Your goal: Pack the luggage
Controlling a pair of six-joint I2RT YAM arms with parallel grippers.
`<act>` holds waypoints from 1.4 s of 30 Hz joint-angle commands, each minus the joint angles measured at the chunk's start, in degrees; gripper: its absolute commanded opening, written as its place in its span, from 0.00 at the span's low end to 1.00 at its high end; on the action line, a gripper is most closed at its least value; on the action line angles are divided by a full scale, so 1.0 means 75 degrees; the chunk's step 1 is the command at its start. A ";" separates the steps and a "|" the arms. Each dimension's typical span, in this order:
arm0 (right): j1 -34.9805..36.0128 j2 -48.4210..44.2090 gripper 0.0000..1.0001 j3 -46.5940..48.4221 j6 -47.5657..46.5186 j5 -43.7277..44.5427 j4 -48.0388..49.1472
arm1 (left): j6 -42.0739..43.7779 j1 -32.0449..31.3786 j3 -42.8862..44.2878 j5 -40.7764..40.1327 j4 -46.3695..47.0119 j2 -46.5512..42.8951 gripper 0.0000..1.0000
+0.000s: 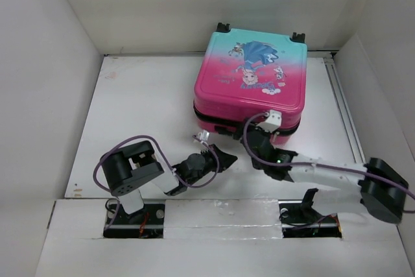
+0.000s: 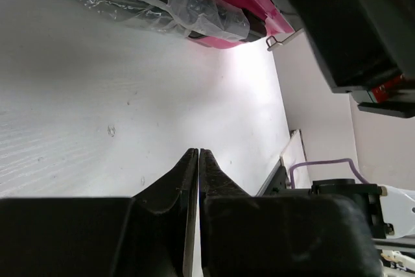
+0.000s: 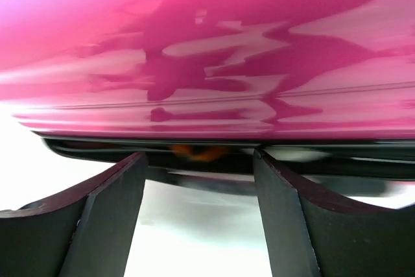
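Note:
The luggage [image 1: 249, 79] is a small pink-to-teal hard-shell suitcase with a cartoon princess on its lid. It lies flat at the back right of the table, lid up, with a dark gap along its near edge. My right gripper [image 1: 249, 135] is open, its fingers right at that near edge; in the right wrist view the pink shell [image 3: 207, 50] fills the top, above the open jaws [image 3: 200, 160]. My left gripper [image 1: 230, 156] is shut and empty, low over the table just in front of the luggage's near edge. The left wrist view shows its closed tips [image 2: 198, 154] and the luggage's pink edge [image 2: 224, 4] with clear plastic.
White walls enclose the table [image 1: 142, 108] on the left, back and right. A metal rail [image 1: 342, 105] runs along the right side. Purple cables loop over both arms. A small metal clip [image 2: 275, 41] shows by the luggage's corner in the left wrist view.

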 commanded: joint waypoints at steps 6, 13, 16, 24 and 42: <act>-0.0142 -0.3690 0.72 -0.1336 -0.1924 -0.0187 0.1385 | 0.0273 -0.0102 0.0026 -0.0208 0.0940 -0.0595 0.00; -0.0388 -0.4632 0.63 -0.0966 -0.2100 -0.1372 -0.0017 | 0.1162 -0.0102 -0.0139 -0.1366 -0.0311 -0.2092 0.02; -0.0458 -0.4408 0.41 -0.0262 -0.2030 -0.1302 -0.1305 | 0.1759 -0.0102 0.0118 -0.2755 -0.2231 -0.3825 0.29; -0.3651 -0.3673 0.00 0.1965 -0.3354 -0.3159 -0.1732 | 0.2512 0.2097 0.2739 -0.3187 -0.5211 -0.5413 0.81; -0.8417 0.1693 0.41 0.2763 -0.2637 -0.8389 -0.0478 | 0.1034 0.5934 0.4595 0.1467 -0.5529 -0.0479 0.75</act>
